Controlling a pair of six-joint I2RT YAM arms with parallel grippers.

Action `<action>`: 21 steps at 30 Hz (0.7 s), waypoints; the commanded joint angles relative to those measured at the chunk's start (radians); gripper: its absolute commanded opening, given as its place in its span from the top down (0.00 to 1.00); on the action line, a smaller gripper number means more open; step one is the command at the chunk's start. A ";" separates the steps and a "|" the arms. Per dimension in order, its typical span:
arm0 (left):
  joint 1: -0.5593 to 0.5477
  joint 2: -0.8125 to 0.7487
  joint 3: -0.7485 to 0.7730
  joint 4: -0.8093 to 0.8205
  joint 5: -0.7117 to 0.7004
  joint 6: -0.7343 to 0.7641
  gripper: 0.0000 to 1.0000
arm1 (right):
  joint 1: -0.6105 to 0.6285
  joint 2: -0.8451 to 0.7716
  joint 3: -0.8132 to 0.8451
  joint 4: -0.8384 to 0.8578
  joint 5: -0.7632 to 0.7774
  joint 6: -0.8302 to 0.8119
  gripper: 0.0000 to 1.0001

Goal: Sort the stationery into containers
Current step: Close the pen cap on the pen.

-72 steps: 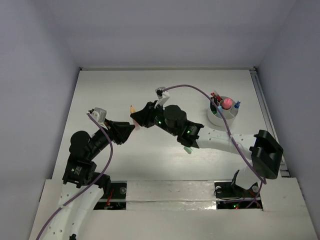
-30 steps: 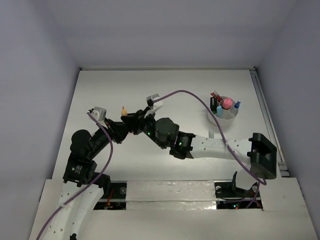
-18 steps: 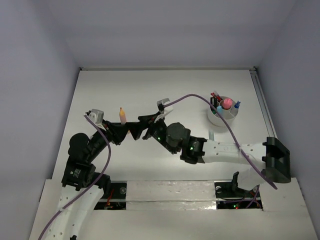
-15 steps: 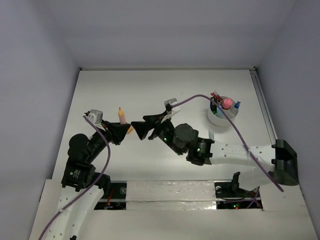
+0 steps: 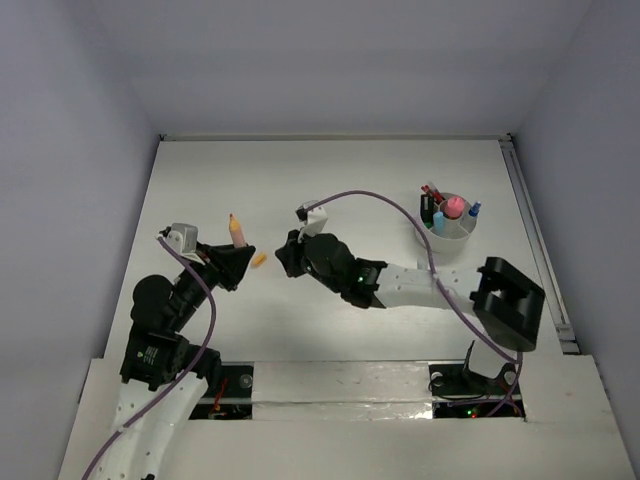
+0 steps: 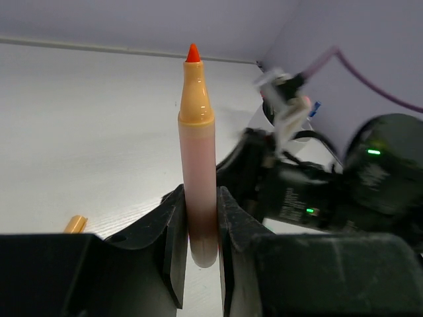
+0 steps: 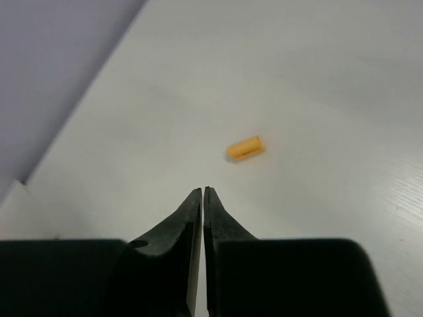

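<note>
My left gripper point(image 6: 200, 228) is shut on an uncapped orange marker point(image 6: 197, 152), held upright with its red tip up; it also shows in the top view point(image 5: 235, 232). The marker's orange cap point(image 7: 245, 148) lies on the table, between the two grippers in the top view point(image 5: 259, 261). My right gripper point(image 7: 202, 192) is shut and empty, a little short of the cap point(image 5: 283, 256). The round whitish cup point(image 5: 446, 229) stands at the back right and holds several markers, pens and a pink-capped bottle point(image 5: 454, 206).
The white table point(image 5: 330, 190) has grey walls at the back and sides. A metal rail point(image 5: 530, 220) runs along the right edge. Purple cables loop over both arms. The right arm point(image 6: 317, 191) fills the right side of the left wrist view.
The right gripper pulled the cap off the marker, then let it fall onto the table and shut empty. The left gripper drew back left with the uncapped marker.
</note>
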 commanded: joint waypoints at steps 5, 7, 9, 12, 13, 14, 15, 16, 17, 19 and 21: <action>0.002 -0.027 0.025 0.039 -0.013 -0.004 1.00 | -0.133 0.251 0.303 -0.176 -0.469 -0.331 0.52; 0.002 -0.024 0.025 0.041 -0.009 -0.003 1.00 | -0.133 0.318 0.382 -0.289 -0.509 -0.436 0.37; 0.002 -0.027 0.025 0.039 -0.009 -0.001 1.00 | -0.133 0.415 0.490 -0.408 -0.520 -0.580 0.32; 0.002 -0.033 0.027 0.041 -0.015 -0.001 1.00 | -0.133 0.495 0.587 -0.508 -0.525 -0.715 0.31; 0.011 -0.035 0.027 0.041 -0.015 -0.001 1.00 | -0.133 0.530 0.632 -0.544 -0.529 -0.746 0.30; 0.011 -0.037 0.028 0.038 -0.021 -0.001 1.00 | -0.133 0.543 0.644 -0.552 -0.531 -0.790 0.30; 0.011 -0.040 0.030 0.035 -0.027 -0.001 1.00 | -0.142 0.555 0.657 -0.558 -0.535 -0.809 0.30; 0.011 -0.043 0.031 0.032 -0.030 0.000 1.00 | -0.142 0.576 0.687 -0.576 -0.540 -0.829 0.30; 0.021 -0.049 0.034 0.030 -0.042 -0.001 1.00 | -0.142 0.589 0.706 -0.588 -0.543 -0.841 0.30; 0.021 -0.072 0.036 0.027 -0.056 -0.003 1.00 | -0.142 0.615 0.745 -0.639 -0.561 -0.880 0.30; 0.021 -0.095 0.036 0.026 -0.072 -0.003 1.00 | -0.151 0.650 0.807 -0.677 -0.568 -0.917 0.30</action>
